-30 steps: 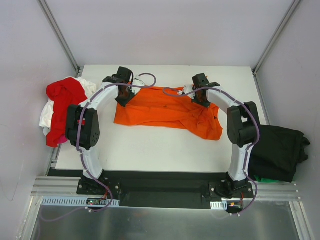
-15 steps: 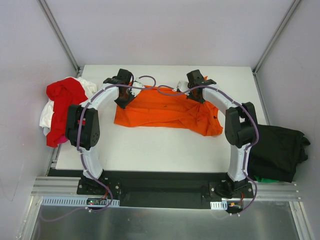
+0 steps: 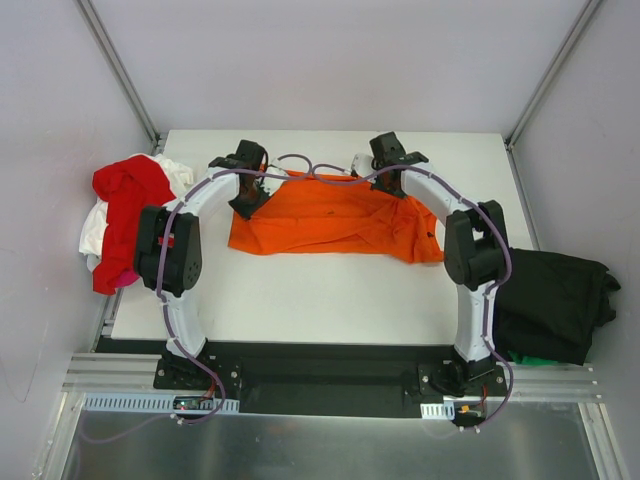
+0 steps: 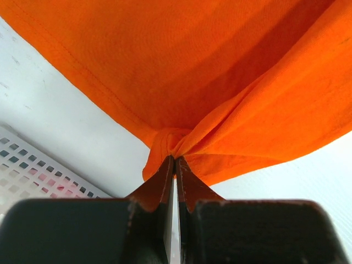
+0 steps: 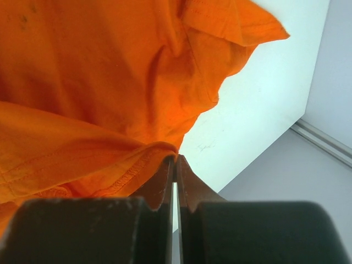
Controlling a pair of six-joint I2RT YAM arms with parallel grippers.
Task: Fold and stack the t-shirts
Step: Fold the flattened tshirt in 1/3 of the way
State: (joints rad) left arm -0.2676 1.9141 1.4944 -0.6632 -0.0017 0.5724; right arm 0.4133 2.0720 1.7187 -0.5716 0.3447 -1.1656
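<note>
two pinches you hold: your left gripper (image 4: 175,160) and right gripper (image 5: 176,159) each clamp a bunched edge of the orange t-shirt (image 3: 330,215), which lies spread toward the far edge of the worktop (image 3: 300,295).

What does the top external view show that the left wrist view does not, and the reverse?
Only the top external view shows the heap of red and white cloth shirts at the left and the black cloth shirts at the right. Only the left wrist view shows the left claw pinching a bunched fold, and a white perforated grid. Both show the bright orange cloth t-shirt on the white table.
</note>
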